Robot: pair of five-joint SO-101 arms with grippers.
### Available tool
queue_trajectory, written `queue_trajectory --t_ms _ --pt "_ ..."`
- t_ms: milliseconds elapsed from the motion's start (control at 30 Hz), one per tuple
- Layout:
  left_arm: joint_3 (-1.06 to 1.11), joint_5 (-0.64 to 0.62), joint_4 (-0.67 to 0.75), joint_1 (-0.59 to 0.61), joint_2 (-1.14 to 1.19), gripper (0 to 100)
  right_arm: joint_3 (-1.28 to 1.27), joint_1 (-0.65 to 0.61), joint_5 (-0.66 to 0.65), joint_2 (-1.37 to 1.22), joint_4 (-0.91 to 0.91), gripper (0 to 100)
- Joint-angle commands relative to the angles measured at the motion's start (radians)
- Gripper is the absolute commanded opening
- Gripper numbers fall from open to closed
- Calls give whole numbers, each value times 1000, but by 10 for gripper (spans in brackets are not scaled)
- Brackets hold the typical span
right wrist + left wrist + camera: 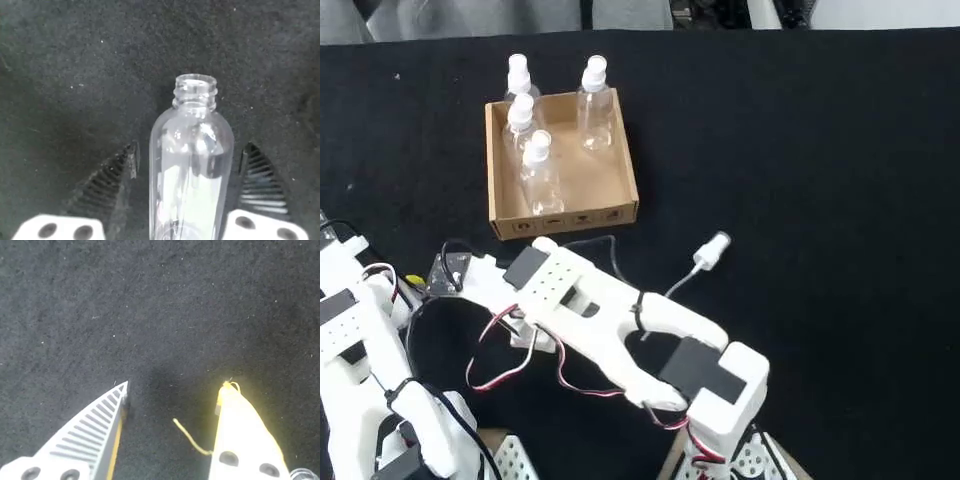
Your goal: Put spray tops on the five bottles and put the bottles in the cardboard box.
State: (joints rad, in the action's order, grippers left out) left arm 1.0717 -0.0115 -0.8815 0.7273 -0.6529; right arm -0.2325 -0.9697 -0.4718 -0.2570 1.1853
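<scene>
The table [840, 150] is covered in black cloth. A cardboard box [565, 220] sits on it at the far left. A loose spray top [712, 250] with its tube lies to the right and nearer, apart from the box.

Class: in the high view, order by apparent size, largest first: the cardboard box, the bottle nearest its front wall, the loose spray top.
1. cardboard box
2. front bottle
3. loose spray top
No two look alike.

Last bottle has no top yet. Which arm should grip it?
Right. The bottle sits between the open fingers of the right gripper; the left gripper hangs open over bare cloth.
</scene>
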Motion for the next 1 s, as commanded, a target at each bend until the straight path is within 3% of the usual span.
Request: queue_trajectory --t_ms 0,267,533,967 --pt "-24 -9 12 13 -9 256 64 -15 -12 4 3 276" --pt "-24 -9 12 13 -9 256 50 -14 -9 -1 8 270" --pt "-24 -9 12 13 -9 256 41 8 -5 5 8 142" --pt "-24 -9 12 13 -9 256 44 38 -5 8 94 134"
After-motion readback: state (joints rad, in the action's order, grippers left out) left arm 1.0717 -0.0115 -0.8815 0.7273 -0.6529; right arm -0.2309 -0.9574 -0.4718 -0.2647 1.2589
